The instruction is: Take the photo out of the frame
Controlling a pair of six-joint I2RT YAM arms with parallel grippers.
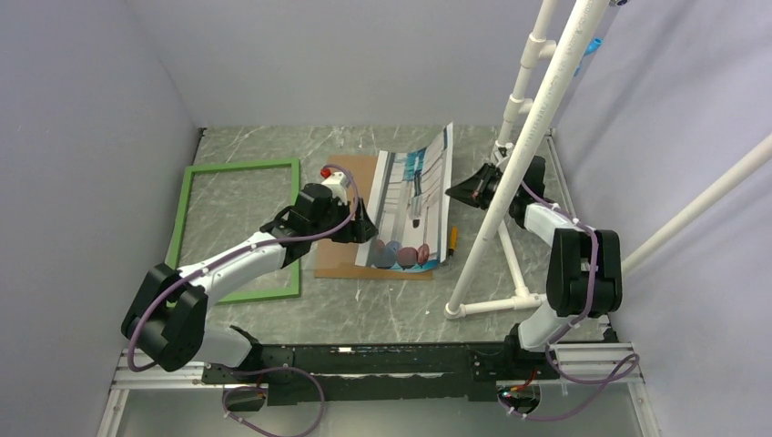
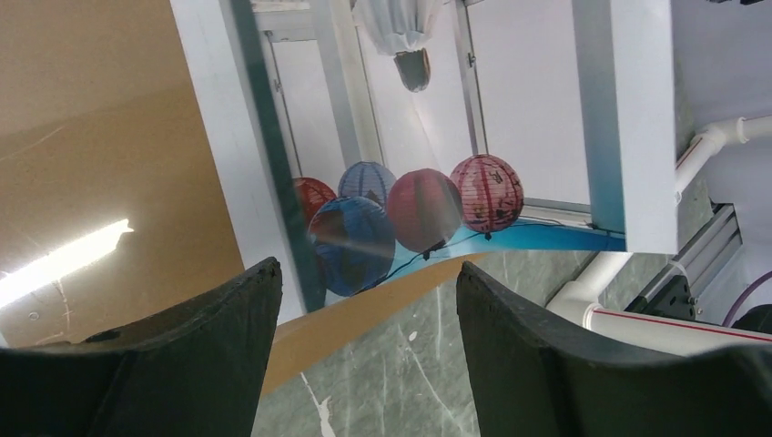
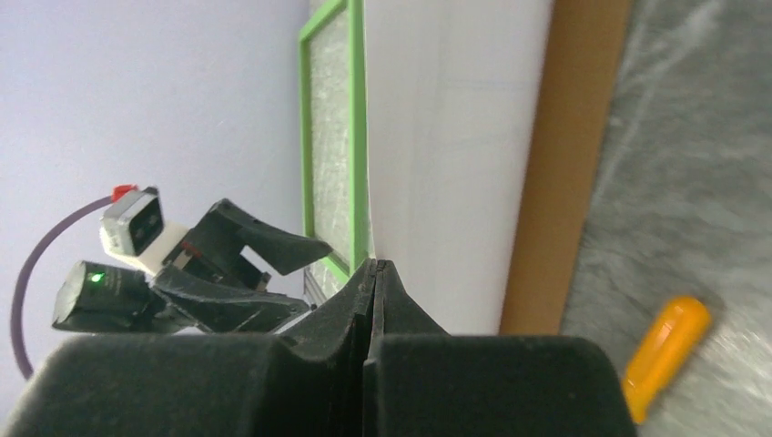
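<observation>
Near the table's (image 1: pixel 382 305) middle, my left gripper (image 1: pixel 362 224) stands open at the left edge of the photo (image 1: pixel 410 205), holding nothing. The photo rests on a brown backing board (image 1: pixel 339 258), its right side curled upward. An orange-handled tool (image 1: pixel 452 238) lies just right of the board. My right gripper (image 1: pixel 452 192) is pinched closed on that raised edge. The green frame (image 1: pixel 241 165) lies flat by the table's left edge.
</observation>
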